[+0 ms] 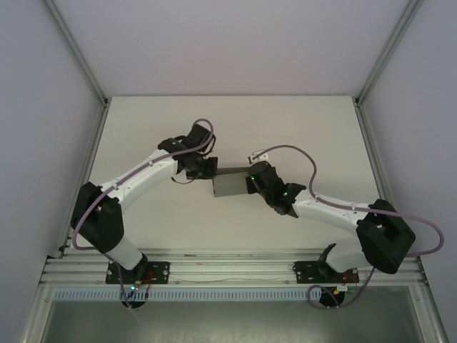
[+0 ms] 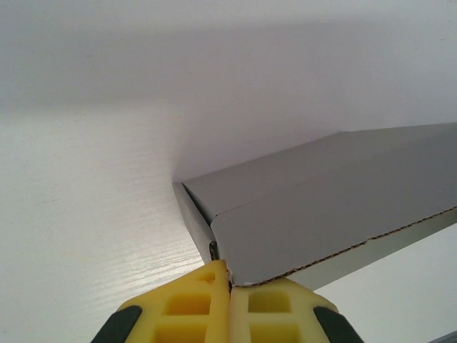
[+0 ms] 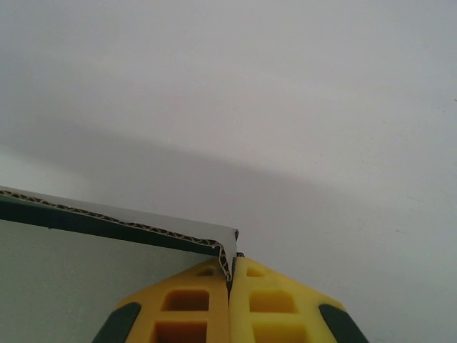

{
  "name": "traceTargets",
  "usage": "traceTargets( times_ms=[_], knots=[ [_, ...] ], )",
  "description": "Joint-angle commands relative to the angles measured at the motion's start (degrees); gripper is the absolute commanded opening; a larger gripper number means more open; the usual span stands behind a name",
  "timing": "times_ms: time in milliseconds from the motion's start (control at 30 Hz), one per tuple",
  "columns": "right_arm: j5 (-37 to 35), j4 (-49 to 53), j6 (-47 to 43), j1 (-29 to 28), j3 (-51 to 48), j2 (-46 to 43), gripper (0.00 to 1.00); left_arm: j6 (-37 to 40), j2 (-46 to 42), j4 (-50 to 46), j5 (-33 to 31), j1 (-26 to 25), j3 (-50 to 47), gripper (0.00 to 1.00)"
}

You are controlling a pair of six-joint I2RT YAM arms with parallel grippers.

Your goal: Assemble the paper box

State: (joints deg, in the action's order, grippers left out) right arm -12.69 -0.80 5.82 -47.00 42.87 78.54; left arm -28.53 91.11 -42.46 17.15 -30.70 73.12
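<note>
- Heads up, from above you only get the middle of the paper box [image 1: 232, 184]. Both its ends sit tucked under the left gripper [image 1: 207, 171] and the right gripper [image 1: 253, 182], so you can't see the pinch points there.
- You can't tell from above whether the box rests on the table [image 1: 285, 128] or hangs just over it.
- On the left wrist camera the box [image 2: 321, 207] runs off the right edge of the picture, so you never see its far end. The left gripper [image 2: 230, 275] has its yellow jaws squeezed together on the near corner of the cardboard.
- On the right wrist camera the box [image 3: 78, 279] is cut off at the left and bottom. You get one flat grey face and a corrugated top edge. The right gripper [image 3: 231, 266] is clamped tight, with a folded cardboard edge caught between the jaws.
- The box's long axis runs left to right across the table, one end toward each gripper, about mid-table between the two arms.
</note>
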Motion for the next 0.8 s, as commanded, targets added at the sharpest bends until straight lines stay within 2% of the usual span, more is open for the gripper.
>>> traceTargets(
  times_ms=[0, 100, 233, 300, 433, 567, 767],
  knots=[
    [2.74, 5.73, 0.78, -1.16, -2.26, 2.15, 0.0, -1.22, 0.84, 3.52, 2.38, -1.11, -3.1, 0.0],
    [2.54, 5.14, -0.21, -1.17, -2.61, 2.37, 0.0, -0.6, 0.46, 6.63, -1.58, -1.9, -6.5, 0.0],
    [0.8, 4.09, -1.3, -1.16, -3.43, 2.02, 0.0, 1.65, 0.88, 7.28, -2.61, -2.64, -8.7, 0.0],
    [2.49, 1.14, -1.71, -1.19, -5.06, 1.82, 0.0, 2.83, 0.43, 8.24, -5.17, -3.52, -10.12, 0.0],
    [4.88, -4.82, -1.03, -1.21, -8.7, 2.34, 0.0, 5.31, 0.71, 10.54, -6.16, -5.51, -13.11, 0.0],
    [4.11, -4.69, 0.81, -1.16, -8.63, 3.45, 0.0, 6.04, 1.26, 13.21, -7.74, -6.48, -15.98, 0.0],
    [3.23, -2.62, 3.37, -0.62, -6.33, 0.4, 0.1, 5.89, 1.07, 14.62, -10.09, -6.62, -16.61, 0.0]
  ],
)
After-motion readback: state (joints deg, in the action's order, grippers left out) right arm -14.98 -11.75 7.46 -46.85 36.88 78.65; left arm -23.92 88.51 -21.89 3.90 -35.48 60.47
